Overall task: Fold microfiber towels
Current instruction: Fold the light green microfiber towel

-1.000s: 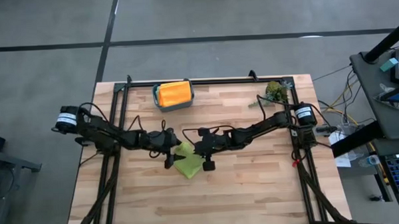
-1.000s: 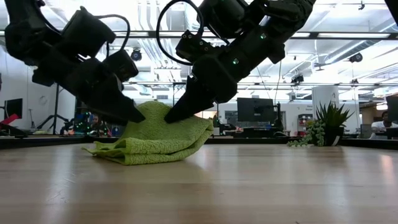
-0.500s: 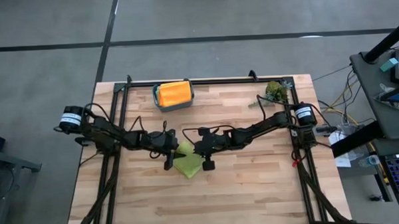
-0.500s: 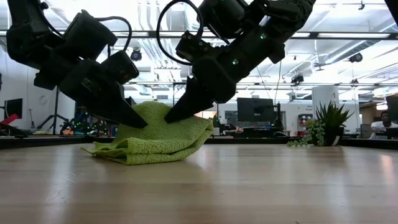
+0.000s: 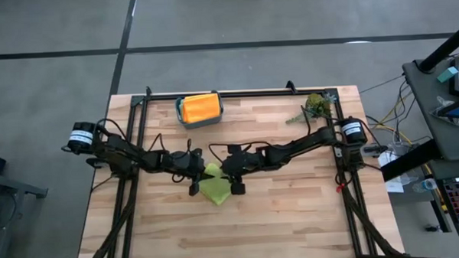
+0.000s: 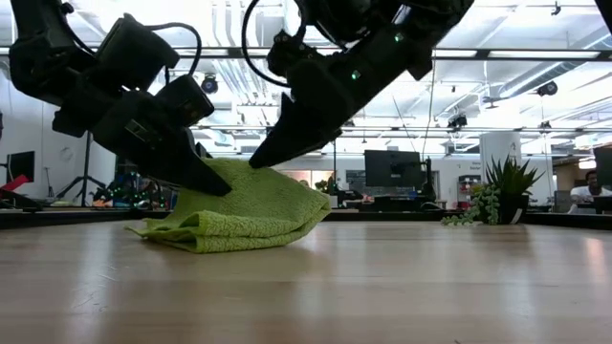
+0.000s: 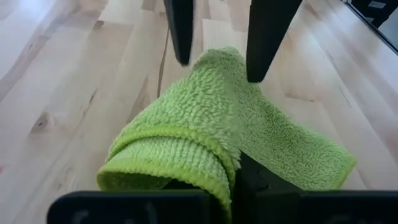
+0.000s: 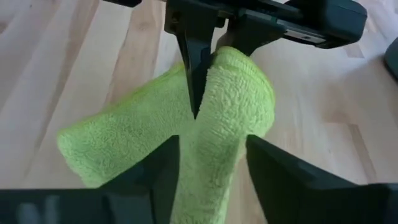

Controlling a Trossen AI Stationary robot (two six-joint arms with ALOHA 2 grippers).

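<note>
I see the lime green towel (image 6: pixel 239 212) bunched mid-tabletop (image 5: pixel 293 211). My left gripper (image 6: pixel 206 180) has its jaws pinching the towel's left fold; my right gripper (image 6: pixel 263 156) hovers just above it, jaws spread.

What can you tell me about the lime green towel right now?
The lime green towel is a fuzzy microfiber cloth, folded over into a bunched, layered heap on the wooden table, near its middle. Its stitched hem shows along the lower edges. The left gripper is shut on a rolled fold at one end, pinching the cloth up. The right gripper stands open at the opposite end, fingers straddling the raised ridge, tips at or just above the pile. In the low view the heap slopes down to flat layers on the table.
</note>
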